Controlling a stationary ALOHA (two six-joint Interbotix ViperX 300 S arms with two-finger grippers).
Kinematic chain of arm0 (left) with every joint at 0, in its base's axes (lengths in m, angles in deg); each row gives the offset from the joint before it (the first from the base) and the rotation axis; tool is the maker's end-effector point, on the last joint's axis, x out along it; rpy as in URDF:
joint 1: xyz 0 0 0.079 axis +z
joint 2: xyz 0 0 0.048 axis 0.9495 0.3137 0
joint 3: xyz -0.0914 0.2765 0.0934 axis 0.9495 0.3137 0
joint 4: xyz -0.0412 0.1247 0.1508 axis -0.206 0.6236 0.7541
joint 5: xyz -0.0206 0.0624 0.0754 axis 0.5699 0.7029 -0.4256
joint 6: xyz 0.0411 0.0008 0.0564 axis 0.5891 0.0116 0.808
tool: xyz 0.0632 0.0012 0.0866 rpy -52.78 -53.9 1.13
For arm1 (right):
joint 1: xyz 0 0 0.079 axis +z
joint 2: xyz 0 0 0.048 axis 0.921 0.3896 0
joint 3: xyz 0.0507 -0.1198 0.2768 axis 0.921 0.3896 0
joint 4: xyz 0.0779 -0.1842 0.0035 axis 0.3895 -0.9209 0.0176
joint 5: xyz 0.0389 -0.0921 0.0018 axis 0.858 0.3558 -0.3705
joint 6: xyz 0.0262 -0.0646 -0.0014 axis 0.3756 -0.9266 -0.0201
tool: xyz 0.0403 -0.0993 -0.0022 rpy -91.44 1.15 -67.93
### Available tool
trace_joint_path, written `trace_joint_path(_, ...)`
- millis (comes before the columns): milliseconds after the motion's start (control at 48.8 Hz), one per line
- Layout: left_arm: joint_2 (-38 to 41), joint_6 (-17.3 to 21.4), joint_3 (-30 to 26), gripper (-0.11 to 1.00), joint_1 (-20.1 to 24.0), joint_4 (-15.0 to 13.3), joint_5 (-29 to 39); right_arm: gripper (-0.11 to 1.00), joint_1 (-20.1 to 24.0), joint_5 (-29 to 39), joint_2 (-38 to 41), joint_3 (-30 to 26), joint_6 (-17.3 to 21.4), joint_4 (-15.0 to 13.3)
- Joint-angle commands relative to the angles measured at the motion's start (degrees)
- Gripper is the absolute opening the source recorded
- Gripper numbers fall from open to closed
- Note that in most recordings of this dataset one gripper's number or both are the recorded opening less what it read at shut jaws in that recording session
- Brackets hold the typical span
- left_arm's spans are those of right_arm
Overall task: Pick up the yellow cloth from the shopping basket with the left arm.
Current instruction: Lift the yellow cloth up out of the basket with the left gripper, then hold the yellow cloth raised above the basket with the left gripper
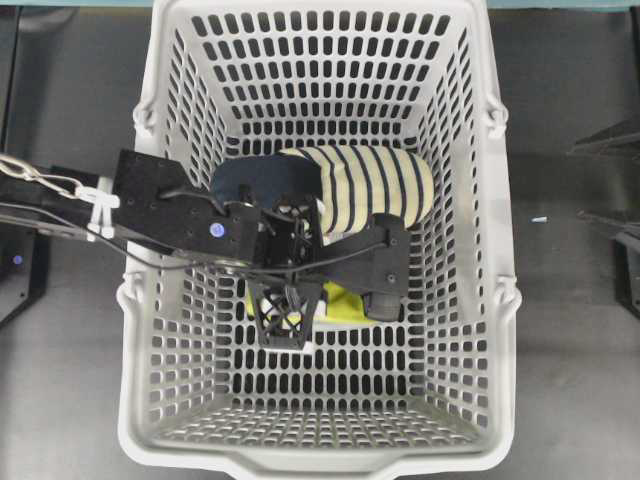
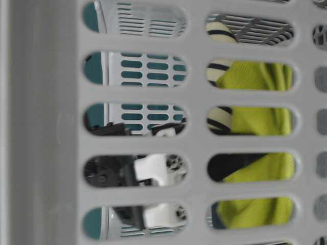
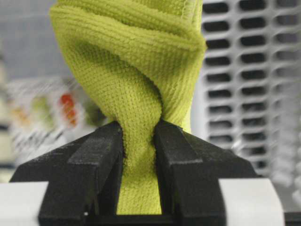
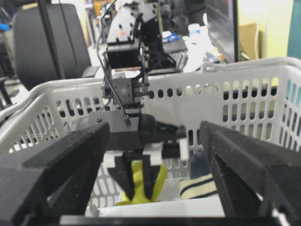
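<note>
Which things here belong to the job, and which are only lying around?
Belong to the job:
yellow cloth, pinched by the left gripper
shopping basket

Only lying around:
striped slipper in the basket
right gripper, open outside it

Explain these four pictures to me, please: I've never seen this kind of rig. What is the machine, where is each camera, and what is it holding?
It is a two-armed robot at a dark table. The overhead view looks down into a grey basket with slotted walls. The left arm reaches in. Beside it lies a striped slipper. The table-level view peeks through the basket's slots. The left wrist camera sits just behind the left gripper: its two black fingers are shut on the yellow cloth, which bunches between them. The right wrist camera looks between the open fingers of the right gripper from outside the basket, and shows the left gripper holding the cloth from the other side.
</note>
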Motion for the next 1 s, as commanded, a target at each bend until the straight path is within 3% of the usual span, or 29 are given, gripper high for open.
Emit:
trace_joint_path(0,-2.9,-0.2,-3.9,0.18,0.2,0.2,2.4,0.74,0.0,-0.3,0.3,-0.5,0.0,0.1)
trace_joint_path(143,-4.3,-0.2,-11.7,0.18,0.2,0.2,11.0,0.74,0.0,-0.3,-0.1,-0.5,0.2,0.1)
trace_joint_path(369,-3.5,0.8,-32.1,0.18,-0.2,0.2,29.8,0.74,0.0,-0.5,-0.6,-0.5,0.2,0.1)
trace_joint_path(533,-0.6,1.1,-42.0,0.18,-0.1,0.2,37.4,0.74,0.0,-0.4,-0.6,-0.5,0.1,0.1)
trace_joint_path(655,1.1,1.1,-44.7,0.18,0.2,0.2,39.6,0.74,0.0,-0.4,-0.6,-0.4,0.2,0.1)
trace_joint_path(983,1.4,1.1,-44.7,0.18,0.4,0.2,39.6,0.74,0.0,-0.3,-0.7,-0.4,0.2,0.1)
